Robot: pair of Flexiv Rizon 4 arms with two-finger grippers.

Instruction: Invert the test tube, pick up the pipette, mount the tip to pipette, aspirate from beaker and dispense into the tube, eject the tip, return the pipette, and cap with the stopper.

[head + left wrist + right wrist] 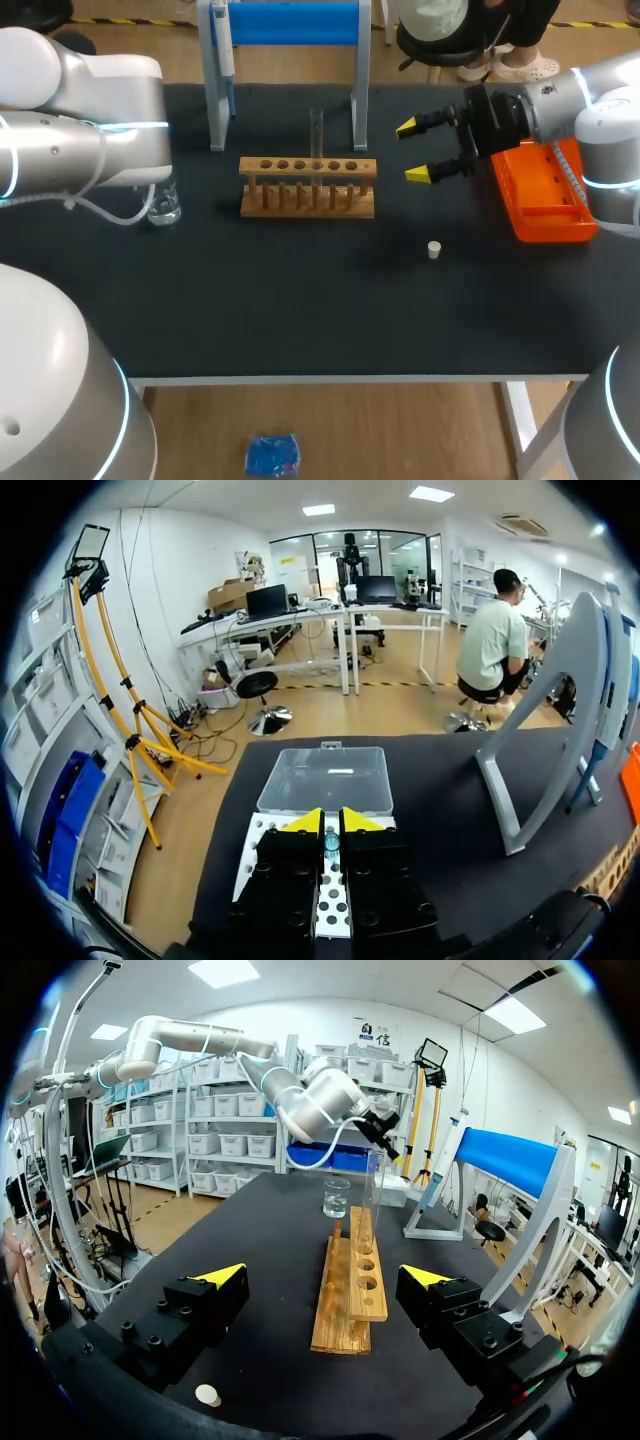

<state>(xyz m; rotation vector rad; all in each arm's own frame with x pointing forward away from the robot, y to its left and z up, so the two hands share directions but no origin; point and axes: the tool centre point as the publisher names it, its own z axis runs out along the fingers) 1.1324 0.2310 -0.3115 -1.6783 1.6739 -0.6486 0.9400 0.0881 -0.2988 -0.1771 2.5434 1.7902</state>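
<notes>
Test tube: stands vertical in wooden rack, directly ahead of your right gripper, jaws spread; left gripper closed, farther off.

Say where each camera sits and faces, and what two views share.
Head view: above and behind, looking down on the table; left arm, right arm show.
Left wrist view: on that wrist, facing a clear-lidded box; left gripper shows.
Right wrist view: on that wrist, facing along the rack toward the beaker; right gripper shows.
Head and right wrist share rack, beaker.
</notes>
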